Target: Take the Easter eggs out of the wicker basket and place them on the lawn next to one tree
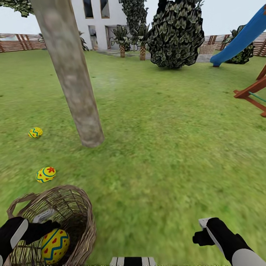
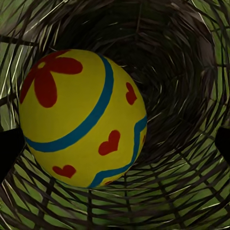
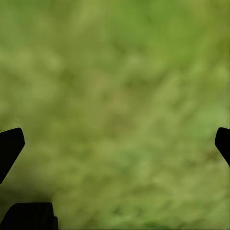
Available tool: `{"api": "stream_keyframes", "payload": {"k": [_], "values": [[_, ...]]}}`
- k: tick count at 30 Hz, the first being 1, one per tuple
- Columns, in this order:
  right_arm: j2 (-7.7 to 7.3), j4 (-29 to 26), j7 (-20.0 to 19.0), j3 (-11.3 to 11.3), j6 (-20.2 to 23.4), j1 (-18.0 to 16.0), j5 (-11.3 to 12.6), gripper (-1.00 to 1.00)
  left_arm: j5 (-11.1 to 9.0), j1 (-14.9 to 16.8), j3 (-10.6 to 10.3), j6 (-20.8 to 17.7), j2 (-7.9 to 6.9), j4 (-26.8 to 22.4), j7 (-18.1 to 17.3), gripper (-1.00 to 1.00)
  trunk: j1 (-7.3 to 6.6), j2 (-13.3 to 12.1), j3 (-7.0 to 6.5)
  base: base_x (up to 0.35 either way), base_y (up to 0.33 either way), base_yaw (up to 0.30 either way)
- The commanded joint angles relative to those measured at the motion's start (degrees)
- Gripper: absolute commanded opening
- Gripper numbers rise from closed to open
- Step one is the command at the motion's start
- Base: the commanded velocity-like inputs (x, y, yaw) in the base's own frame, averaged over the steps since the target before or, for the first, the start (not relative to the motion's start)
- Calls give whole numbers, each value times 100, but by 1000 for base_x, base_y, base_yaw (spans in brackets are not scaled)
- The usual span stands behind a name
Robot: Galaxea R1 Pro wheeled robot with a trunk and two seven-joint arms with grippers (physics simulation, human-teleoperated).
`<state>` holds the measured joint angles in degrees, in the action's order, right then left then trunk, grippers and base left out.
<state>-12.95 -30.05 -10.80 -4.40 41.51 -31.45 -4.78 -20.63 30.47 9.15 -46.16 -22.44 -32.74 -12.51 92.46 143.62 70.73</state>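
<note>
One yellow Easter egg with blue bands and red hearts lies inside the wicker basket at the lower left. My left gripper reaches into the basket just above that egg. In the left wrist view the egg sits between the widely spread fingertips, and the gripper is open. Two more eggs rest on the lawn left of the thick grey-brown tree trunk. My right gripper hangs open over bare grass.
A wooden playset frame with a blue slide stands at the far right. A dark bushy tree, small palms and the white house lie beyond. A slatted fence closes the back.
</note>
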Motion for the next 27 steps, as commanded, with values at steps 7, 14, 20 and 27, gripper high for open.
{"api": "stream_keyframes", "payload": {"k": [7, 14, 20, 27], "values": [[2, -9, -43, -33, 24, -2, -57, 100, 21, 2, 26, 171, 23, -7, -31, 100, 17, 12, 160, 0, 0, 0], [-3, -9, -40, -35, 24, -2, -58, 100, -12, 2, 26, 186, 26, -5, -30, 100, 22, 14, 205, 0, 210, 0], [3, -9, -36, -35, 24, -2, -58, 100, -12, 2, 35, 194, 61, -4, -15, 100, 22, 14, 205, 0, 13, 0], [11, -9, -26, -35, 24, -2, -58, 100, 11, 2, 33, 195, 167, 5, -15, 100, 22, 14, 205, 0, 0, 0]]}}
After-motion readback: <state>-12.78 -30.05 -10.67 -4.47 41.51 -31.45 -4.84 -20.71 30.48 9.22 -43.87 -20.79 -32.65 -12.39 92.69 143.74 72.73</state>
